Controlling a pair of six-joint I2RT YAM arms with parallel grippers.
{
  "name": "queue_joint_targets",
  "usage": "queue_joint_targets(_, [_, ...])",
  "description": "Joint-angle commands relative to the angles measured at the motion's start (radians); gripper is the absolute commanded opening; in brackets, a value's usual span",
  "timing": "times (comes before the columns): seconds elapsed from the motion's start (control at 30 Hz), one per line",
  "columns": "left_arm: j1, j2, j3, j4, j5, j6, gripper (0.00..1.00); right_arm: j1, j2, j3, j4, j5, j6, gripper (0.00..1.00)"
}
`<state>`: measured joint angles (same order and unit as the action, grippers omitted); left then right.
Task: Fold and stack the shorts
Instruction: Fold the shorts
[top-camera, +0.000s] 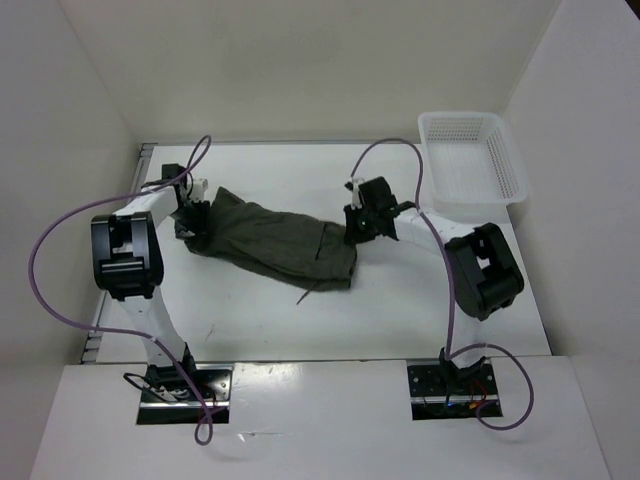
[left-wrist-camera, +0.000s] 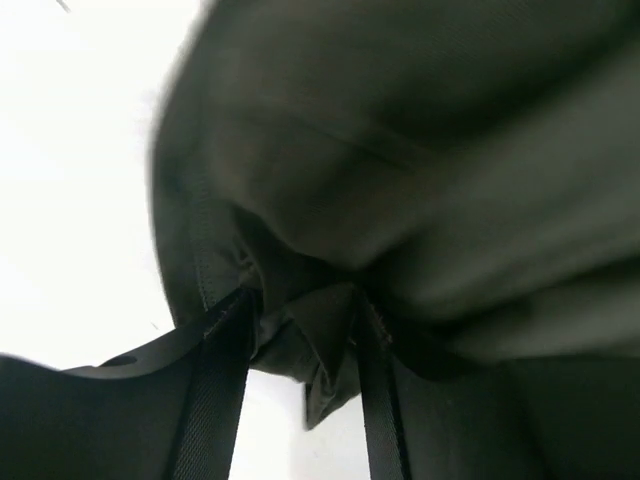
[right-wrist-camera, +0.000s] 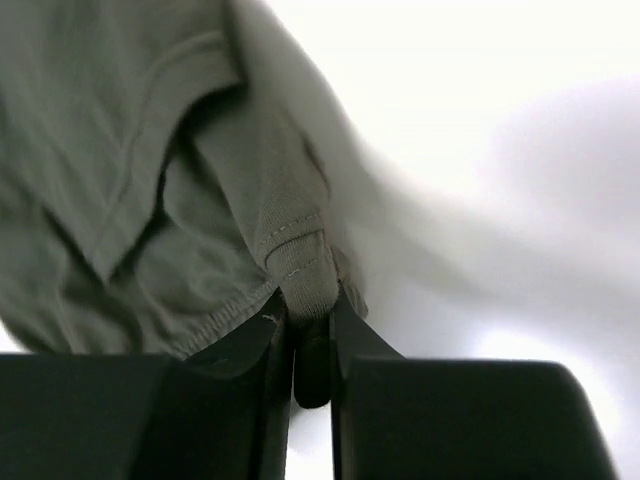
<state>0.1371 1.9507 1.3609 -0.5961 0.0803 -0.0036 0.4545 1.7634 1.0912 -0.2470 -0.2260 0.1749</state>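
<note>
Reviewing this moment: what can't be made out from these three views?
Top view: both arms' jaws, hidden under the wrists and shorts.
Left wrist view: whether the left gripper clamps or straddles the bunched cloth; blurred, too close.
Right wrist view: right gripper pinches a hem; remaining shorts cut off by edges.

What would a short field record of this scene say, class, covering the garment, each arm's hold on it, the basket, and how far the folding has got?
garment: dark olive shorts, rumpled, lying across the table
left fingers: part open around bunched cloth at the shorts' left end
right fingers: pinching a hem fold at the right end
basket: white mesh, far right corner, no shorts in it
folding: not yet done
</note>
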Motion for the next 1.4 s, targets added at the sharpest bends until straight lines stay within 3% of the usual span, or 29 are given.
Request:
queue_joint_targets(0.0, [-0.027, -0.09, -0.043, -0.085, 0.087, 0.004, 0.51, -0.034, 0.063, 0.186, 0.127, 0.247, -0.257, 0.03])
queue_joint_targets(0.03, [-0.027, -0.113, -0.054, -0.096, 0.099, 0.004, 0.53, -0.034, 0.085, 0.223, 0.127, 0.247, -0.271, 0.06])
queue_joint_targets(0.17, [-0.053, -0.168, -0.083, -0.139, 0.134, 0.004, 0.57, -0.045, 0.168, 0.407, 0.094, 0.228, -0.272, 0.63])
queue_joint_targets(0.2, [-0.053, -0.18, -0.065, -0.149, 0.134, 0.004, 0.59, -0.045, 0.168, 0.418, 0.08, 0.218, -0.255, 0.66])
queue_joint_targets(0.4, [0.038, -0.207, 0.139, -0.099, 0.145, 0.004, 0.59, -0.056, 0.082, 0.351, 0.045, 0.218, -0.175, 0.69])
queue_joint_targets(0.67, [0.009, 0.04, 0.236, -0.05, 0.055, 0.004, 0.47, -0.065, 0.039, 0.222, 0.023, 0.148, -0.143, 0.51])
queue_joint_targets(1.07, [-0.011, 0.151, 0.251, -0.068, 0.068, 0.004, 0.47, -0.065, 0.03, 0.13, 0.023, 0.076, -0.112, 0.58])
queue_joint_targets(1.2, [-0.011, 0.151, 0.251, -0.068, 0.09, 0.004, 0.23, -0.065, 0.039, 0.099, 0.023, 0.01, -0.101, 0.58])
queue_joint_targets(1.3, [-0.021, 0.162, 0.251, -0.068, 0.101, 0.004, 0.19, -0.056, 0.048, 0.07, 0.023, -0.01, -0.081, 0.59])
queue_joint_targets(1.37, [-0.021, 0.172, 0.242, -0.068, 0.11, 0.004, 0.1, -0.056, 0.048, 0.056, 0.023, -0.01, -0.081, 0.56])
